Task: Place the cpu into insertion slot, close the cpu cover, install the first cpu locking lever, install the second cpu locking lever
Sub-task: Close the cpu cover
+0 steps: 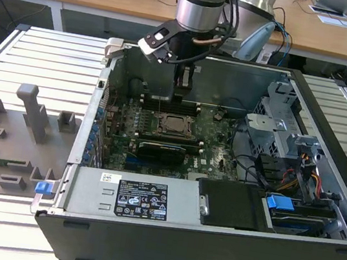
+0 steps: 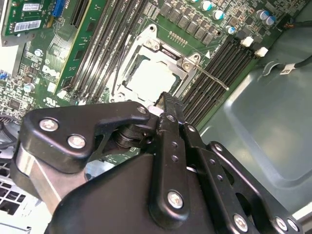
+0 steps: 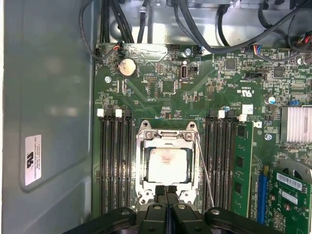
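Grey slats make the tabletop (image 1: 35, 50) under the open case (image 1: 330, 127). Inside, the cpu (image 3: 167, 165) sits in the slot (image 3: 167, 145), with the cover (image 3: 140, 163) lying flat over it. The tool (image 3: 165, 190) is pinched tight, holding nothing, in the air above the cover. One thin lever (image 3: 205, 168) looks loose, I think. Any push should be slow and straight, never on the chip.

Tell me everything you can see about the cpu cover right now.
The cpu cover is a thin silvery metal frame with a large square window, lying flat and closed on the green motherboard. The cpu shows pale through the window. A thin wire lever angles away along one side. The shut hand hovers above the cover, not touching it.
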